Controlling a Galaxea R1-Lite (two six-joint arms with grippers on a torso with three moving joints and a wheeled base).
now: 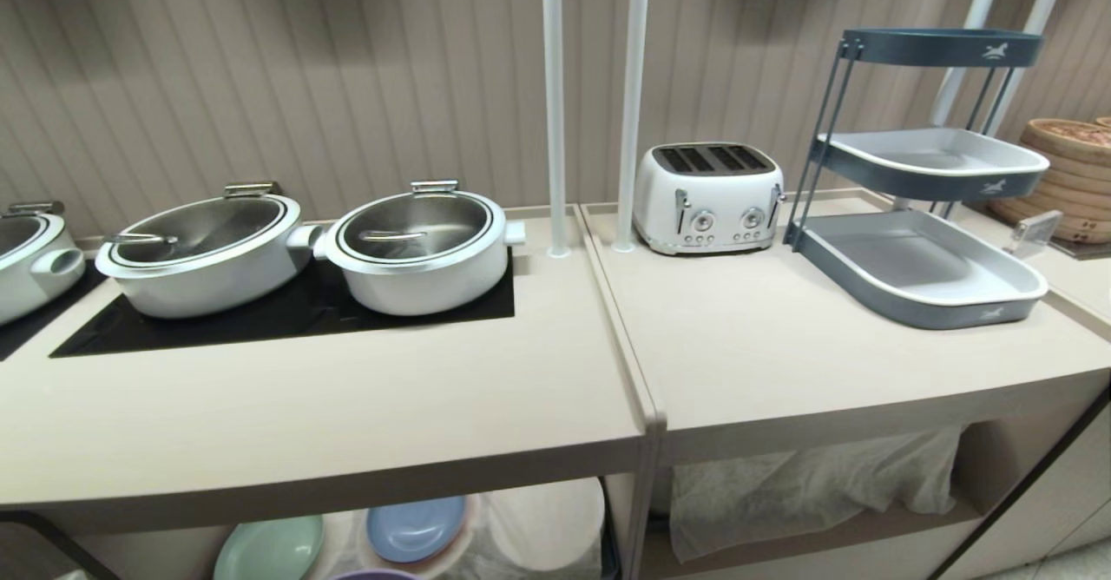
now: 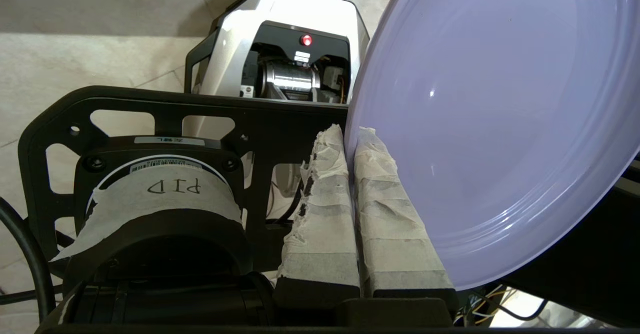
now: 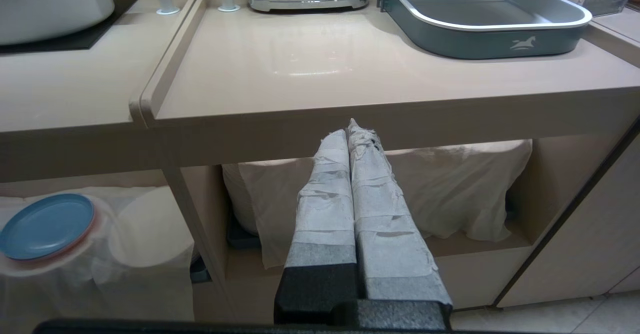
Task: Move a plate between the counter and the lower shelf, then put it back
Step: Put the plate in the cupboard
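Observation:
In the left wrist view my left gripper [image 2: 350, 136] is shut on the rim of the lilac plate [image 2: 490, 124]. The plate stands tilted on edge, its hollow face toward the camera, over my own base and the tiled floor. In the head view only a lilac sliver of the plate [image 1: 378, 575] shows, below the counter's [image 1: 347, 406] front edge. Neither arm appears in the head view. My right gripper [image 3: 350, 131] is shut with nothing in it, hanging in front of the counter [image 3: 350, 69] edge, level with the lower shelf [image 3: 500, 246].
White pots [image 1: 421, 250] sit on a black cooktop [image 1: 286, 315]. A toaster [image 1: 707, 198], two white poles [image 1: 553, 102] and a blue-grey tiered rack [image 1: 924, 267] stand further right. Below are a blue plate [image 1: 415, 528], a mint-green plate [image 1: 271, 550] and a cloth-covered pile [image 1: 816, 489].

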